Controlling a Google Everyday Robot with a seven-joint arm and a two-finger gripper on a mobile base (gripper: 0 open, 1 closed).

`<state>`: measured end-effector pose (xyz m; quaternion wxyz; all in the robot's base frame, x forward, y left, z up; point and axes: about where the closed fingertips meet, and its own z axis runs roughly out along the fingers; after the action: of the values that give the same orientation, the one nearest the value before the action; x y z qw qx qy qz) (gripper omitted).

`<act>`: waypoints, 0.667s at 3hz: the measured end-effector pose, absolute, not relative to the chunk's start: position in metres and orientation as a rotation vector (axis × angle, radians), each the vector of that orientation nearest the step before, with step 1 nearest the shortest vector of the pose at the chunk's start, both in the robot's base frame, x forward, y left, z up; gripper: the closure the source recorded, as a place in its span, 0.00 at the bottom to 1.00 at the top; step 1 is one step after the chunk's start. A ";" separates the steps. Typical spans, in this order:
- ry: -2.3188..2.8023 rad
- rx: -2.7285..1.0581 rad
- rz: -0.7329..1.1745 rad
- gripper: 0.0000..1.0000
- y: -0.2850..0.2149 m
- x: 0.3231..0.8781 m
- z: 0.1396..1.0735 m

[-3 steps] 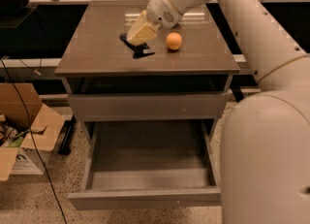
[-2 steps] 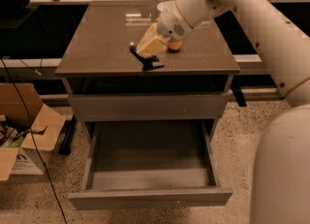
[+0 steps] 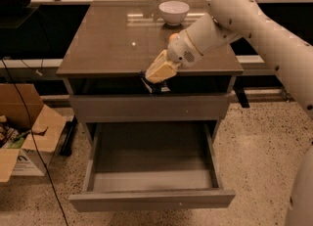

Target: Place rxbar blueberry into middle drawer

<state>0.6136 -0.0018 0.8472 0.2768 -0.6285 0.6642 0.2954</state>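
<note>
While at the cabinet (image 3: 112, 49) front, gripper (image 3: 152, 79) tight around rxbar blueberry (image 3: 157, 88), above the open middle drawer (image 3: 151, 198).

The light is dim and warm and falls from above. The glossy grey-brown cabinet surface (image 3: 107, 44) shows pale streaks of glare near its back edge, beside the round white bowl (image 3: 174, 11). The white robot arm (image 3: 264, 22) is the brightest thing. The gripper (image 3: 152, 78), at the surface's front edge, clamps the dark-wrapped rxbar blueberry (image 3: 157, 87), which nearly merges with the black shadow beneath. The open grey middle drawer (image 3: 151, 173) darkens toward its back.
</note>
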 end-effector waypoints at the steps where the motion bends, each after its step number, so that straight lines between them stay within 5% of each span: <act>1: 1.783 -1.687 0.793 1.00 -0.002 0.614 0.848; 2: 1.794 -1.688 0.790 1.00 0.000 0.617 0.832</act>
<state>0.6166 0.0001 0.8319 0.2736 -0.6276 0.6671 0.2937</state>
